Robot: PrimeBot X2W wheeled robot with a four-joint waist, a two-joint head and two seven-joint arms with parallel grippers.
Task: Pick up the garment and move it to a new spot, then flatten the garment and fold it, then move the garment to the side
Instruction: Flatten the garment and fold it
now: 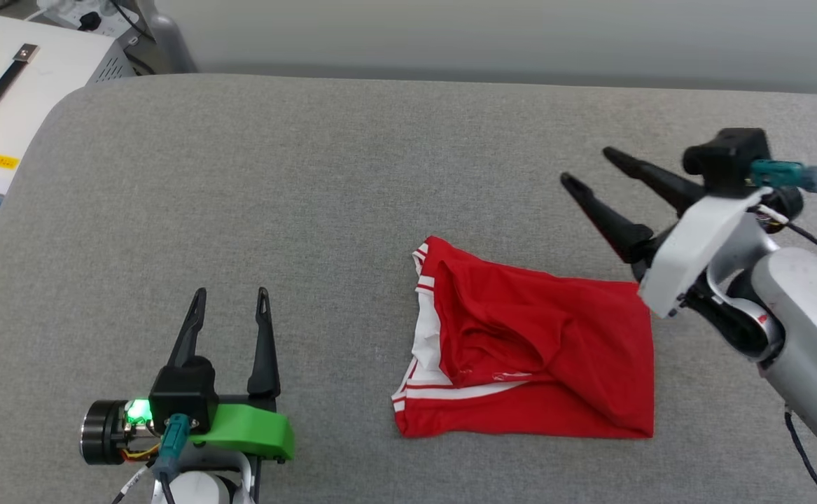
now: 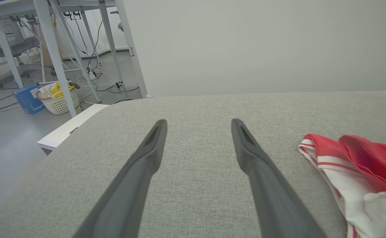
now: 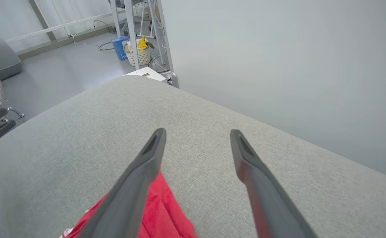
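The garment [image 1: 534, 343] lies folded into a rough red rectangle on the grey tabletop [image 1: 310, 175], right of the middle and toward the near edge.

Working from your left, a white case [image 1: 9, 91] with a dark handle sits off the tabletop's far left corner. The left gripper [image 1: 232, 292] is by the near edge, left of the middle. Its claw is spread wide, holds nothing and points toward the far edge. In the left wrist view you see the left gripper [image 2: 198, 122] over bare grey cloth, with the garment [image 2: 361, 165] well off to its right.

At the garment's left end a white panel [image 1: 426, 343] and red-and-white striped trim [image 1: 450, 392] show. The rest is plain red and creased, with a loose fold across the middle.

The right gripper [image 1: 587, 164] hangs beyond the garment's far right corner, claw wide apart and empty, pointing toward the far left. In the right wrist view the right gripper [image 3: 196, 132] has the garment [image 3: 166, 211] under its left finger [image 3: 136, 185] at the bottom. You cannot tell whether that finger touches the cloth.
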